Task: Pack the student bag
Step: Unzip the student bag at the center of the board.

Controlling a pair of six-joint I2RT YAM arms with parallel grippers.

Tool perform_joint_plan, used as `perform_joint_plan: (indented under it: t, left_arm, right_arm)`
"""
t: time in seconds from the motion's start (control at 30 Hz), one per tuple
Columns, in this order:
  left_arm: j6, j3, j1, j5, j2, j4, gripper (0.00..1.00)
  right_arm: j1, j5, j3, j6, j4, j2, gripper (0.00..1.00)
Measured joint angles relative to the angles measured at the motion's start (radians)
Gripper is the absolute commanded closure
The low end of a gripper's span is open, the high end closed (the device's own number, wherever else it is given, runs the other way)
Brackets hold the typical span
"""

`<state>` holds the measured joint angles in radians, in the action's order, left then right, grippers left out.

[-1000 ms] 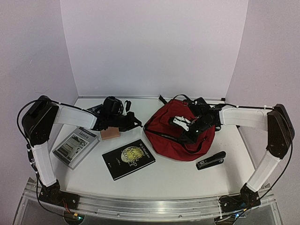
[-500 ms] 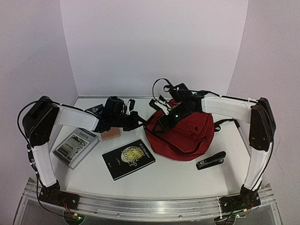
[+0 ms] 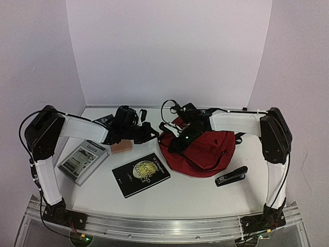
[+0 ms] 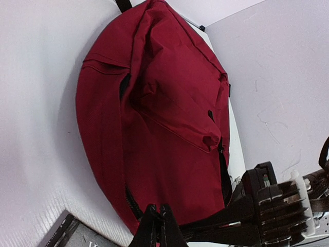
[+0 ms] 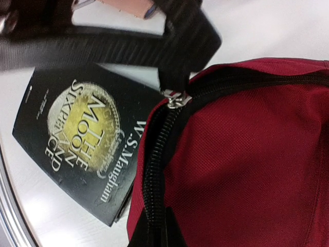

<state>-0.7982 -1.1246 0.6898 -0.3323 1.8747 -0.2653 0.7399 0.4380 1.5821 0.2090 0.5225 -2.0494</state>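
Student bag [image 3: 205,150] lies on worktop [image 3: 180,193], contents not visible. Right gripper [image 3: 176,140] clenched at the bag's left zipper edge. Left gripper [image 3: 148,135] clenched on the bag's left corner, grasp unclear. Book [image 3: 141,174], stapler [image 3: 231,175] and booklet [image 3: 82,159] all lie outside the bag; packing looks barely begun.

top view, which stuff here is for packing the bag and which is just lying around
For the job: backpack, plus probable contents: book, stapler, booklet, pink block.
Lying about: dark item at the back, purpose unclear.
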Motion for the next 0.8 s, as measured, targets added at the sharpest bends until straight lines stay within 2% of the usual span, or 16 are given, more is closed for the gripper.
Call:
perform_joint_plan:
  t: [0.2,0.43,0.8]
  left_arm:
    - [0.005,-0.109,-0.009,0.032,0.071,0.103,1.0]
    - [0.002,-0.212,-0.036,-0.007,0.206,0.108,1.0]
    - [-0.006,-0.399,-0.093,-0.104,0.373,0.105,1.0]
  right_arm:
    - [-0.002,0.008,-0.131,0.063,-0.006,0.114,1.0]
    - [-0.002,0.001,-0.25,0.164,-0.025,0.205,1.0]
    - [-0.006,0.025,-0.315,0.227,-0.036,0.247,1.0]
